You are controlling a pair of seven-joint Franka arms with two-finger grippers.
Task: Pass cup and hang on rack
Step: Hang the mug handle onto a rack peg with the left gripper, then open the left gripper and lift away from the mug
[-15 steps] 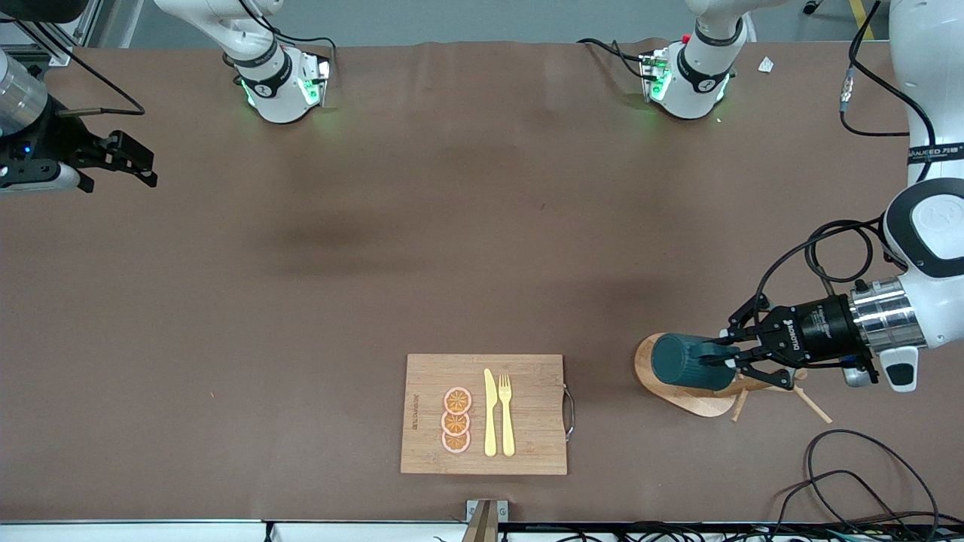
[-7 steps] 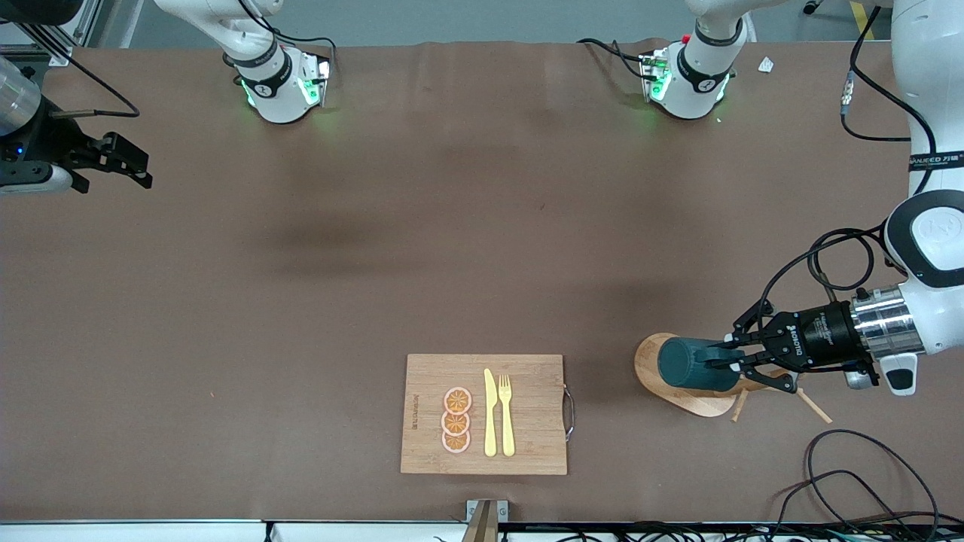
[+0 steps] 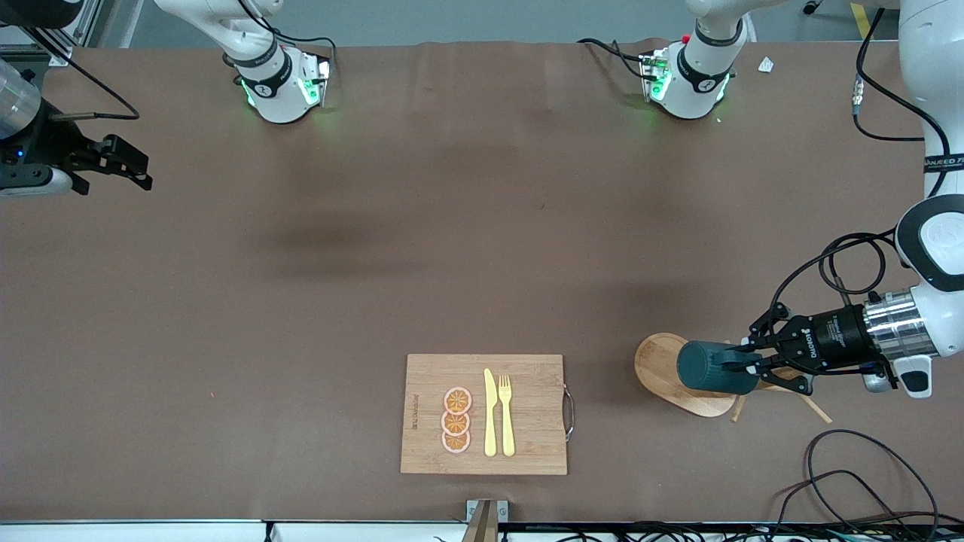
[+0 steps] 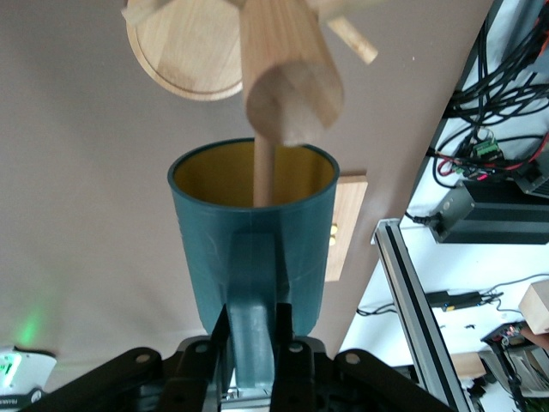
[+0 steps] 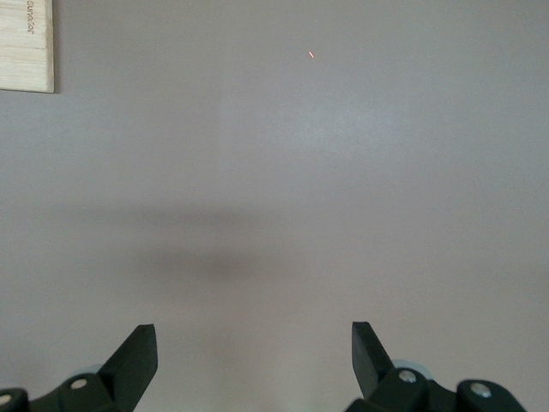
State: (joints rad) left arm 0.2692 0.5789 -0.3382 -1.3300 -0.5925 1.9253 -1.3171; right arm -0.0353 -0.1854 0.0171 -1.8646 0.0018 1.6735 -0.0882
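Observation:
The dark teal cup (image 3: 710,367) lies on its side in the air over the wooden rack's oval base (image 3: 661,370). My left gripper (image 3: 742,366) is shut on the cup's handle. In the left wrist view the cup (image 4: 202,249) shows its mustard-yellow inside, my left gripper (image 4: 253,319) clamps the handle, and a thin peg (image 4: 266,172) reaches into the cup's mouth below the thick rack post (image 4: 287,77). My right gripper (image 3: 135,165) waits open and empty over the table at the right arm's end; it also shows in the right wrist view (image 5: 254,330).
A bamboo cutting board (image 3: 531,414) with a yellow knife, a fork and orange slices lies near the front edge. Loose cables (image 3: 851,467) lie near the rack toward the front camera. Both arm bases stand along the table's edge farthest from the camera.
My left gripper has drawn the cup toward the left arm's end of the table, over the rack. My right gripper shifted slightly outward, then held still.

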